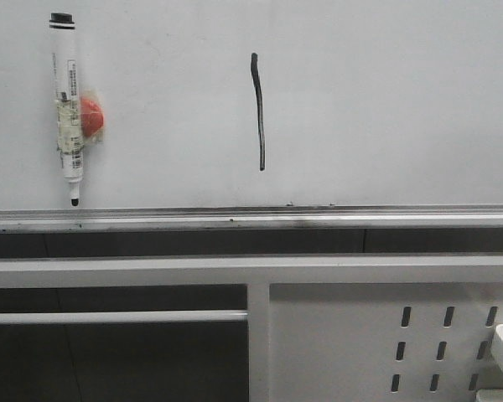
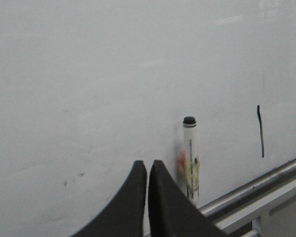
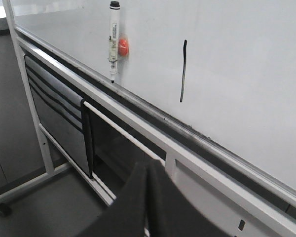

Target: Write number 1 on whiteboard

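The number 1 (image 1: 258, 111) is drawn on the whiteboard (image 1: 386, 100); the marker pen (image 1: 68, 109) is parked. Left gripper (image 2: 148, 170) and right gripper (image 3: 147, 170) are closed, empty; writing is judged finished, nothing further needed.

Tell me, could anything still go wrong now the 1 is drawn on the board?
Maybe. The number 1 looks like fresh ink on the whiteboard, so a passing arm might smear it. The marker pen hangs only by its red magnet, tip uncapped, so a bump could knock it down or leave a stray mark. Both the left gripper and right gripper are shut and empty.
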Robot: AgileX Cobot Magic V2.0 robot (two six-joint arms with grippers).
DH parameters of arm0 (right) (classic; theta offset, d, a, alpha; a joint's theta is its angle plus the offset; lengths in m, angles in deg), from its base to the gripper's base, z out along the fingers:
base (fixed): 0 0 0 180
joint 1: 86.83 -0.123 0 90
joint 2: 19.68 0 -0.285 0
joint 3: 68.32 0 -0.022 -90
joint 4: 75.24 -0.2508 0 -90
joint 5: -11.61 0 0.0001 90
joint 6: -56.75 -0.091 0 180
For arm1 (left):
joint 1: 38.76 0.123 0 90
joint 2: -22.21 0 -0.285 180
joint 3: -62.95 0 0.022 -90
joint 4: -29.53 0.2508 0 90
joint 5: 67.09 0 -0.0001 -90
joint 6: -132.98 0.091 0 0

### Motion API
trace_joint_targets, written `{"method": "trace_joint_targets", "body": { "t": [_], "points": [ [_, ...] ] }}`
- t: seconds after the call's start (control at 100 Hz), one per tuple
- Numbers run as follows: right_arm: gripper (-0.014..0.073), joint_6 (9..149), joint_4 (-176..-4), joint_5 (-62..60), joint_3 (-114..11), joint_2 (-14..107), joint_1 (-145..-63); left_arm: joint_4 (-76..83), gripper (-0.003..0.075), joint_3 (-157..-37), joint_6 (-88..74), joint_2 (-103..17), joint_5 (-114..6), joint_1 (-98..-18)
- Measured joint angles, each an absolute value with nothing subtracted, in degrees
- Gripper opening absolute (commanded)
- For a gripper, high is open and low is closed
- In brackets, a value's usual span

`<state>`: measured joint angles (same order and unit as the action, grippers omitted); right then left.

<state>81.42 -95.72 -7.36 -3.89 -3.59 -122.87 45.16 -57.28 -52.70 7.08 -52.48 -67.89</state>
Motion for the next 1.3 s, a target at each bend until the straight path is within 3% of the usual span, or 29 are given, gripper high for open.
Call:
{"method": "trace_joint_targets", "body": {
  "t": [0.23, 0.54, 0.97, 1.15, 1.3],
  "points": [
    [-0.0059, 81.42, -95.86, -7.58, -3.8, -3.64, -122.87, 41.3, -0.002, -57.49, -52.7, 14.68, -38.93, -67.89],
    [-0.0059, 81.42, -95.86, -7.56, -3.8, -3.64, -122.87, 46.03, -0.002, -57.28, -53.52, 14.26, -36.13, -67.89],
    [-0.0059, 81.33, -95.86, -7.59, -3.8, -3.64, -122.87, 71.6, -0.002, -50.67, -86.46, 14.26, -35.98, -65.33],
    [-0.0059, 81.33, -95.86, -7.59, -3.8, -3.64, -122.87, 67.08, -0.002, -49.49, -85.12, 14.26, -37.23, -59.17],
    [-0.0059, 81.33, -95.86, -7.59, -3.8, -3.64, -122.87, 56.99, -0.002, -48.73, -72.94, 14.26, -43.86, -53.74]
  ]
}}
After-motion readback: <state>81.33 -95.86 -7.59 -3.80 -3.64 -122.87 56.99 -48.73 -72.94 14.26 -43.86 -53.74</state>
